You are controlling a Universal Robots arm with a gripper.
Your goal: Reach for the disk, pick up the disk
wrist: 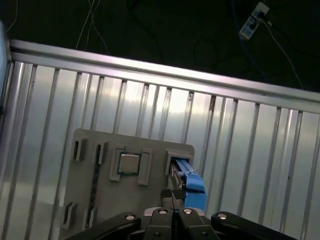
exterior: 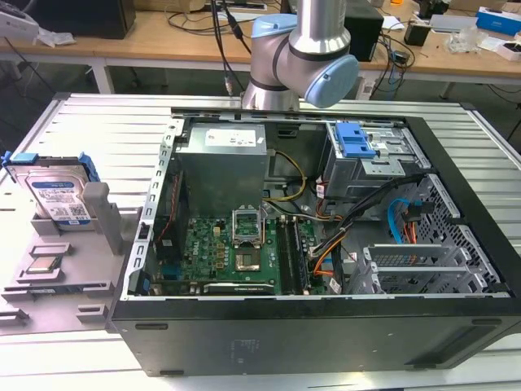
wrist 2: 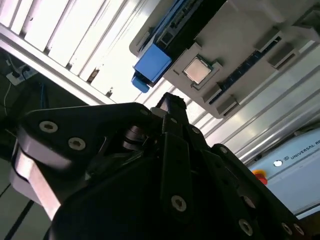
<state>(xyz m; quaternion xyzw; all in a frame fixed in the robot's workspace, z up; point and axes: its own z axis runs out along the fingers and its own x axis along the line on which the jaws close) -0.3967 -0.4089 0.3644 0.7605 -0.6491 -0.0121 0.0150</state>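
The disk (exterior: 57,195) stands on edge in a grey holder (exterior: 73,269) at the exterior view's left, a silver drive with a white-and-blue label in a blue bracket. Both wrist views look down on it edge-on, with its blue bracket end (wrist: 193,182) (wrist 2: 152,64) showing. My black gripper (wrist: 172,194) (wrist 2: 171,101) hangs well above the holder, its fingers shut together with nothing between them. The tips line up close beside the bracket end without touching it.
A small square CPU chip (wrist: 129,163) (exterior: 42,265) lies in the holder beside the disk. An open computer case (exterior: 326,244) takes up the middle of the ribbed metal table (wrist: 240,150). The table's edge rail (wrist: 150,70) is near, with a power strip (wrist: 252,22) on the floor beyond.
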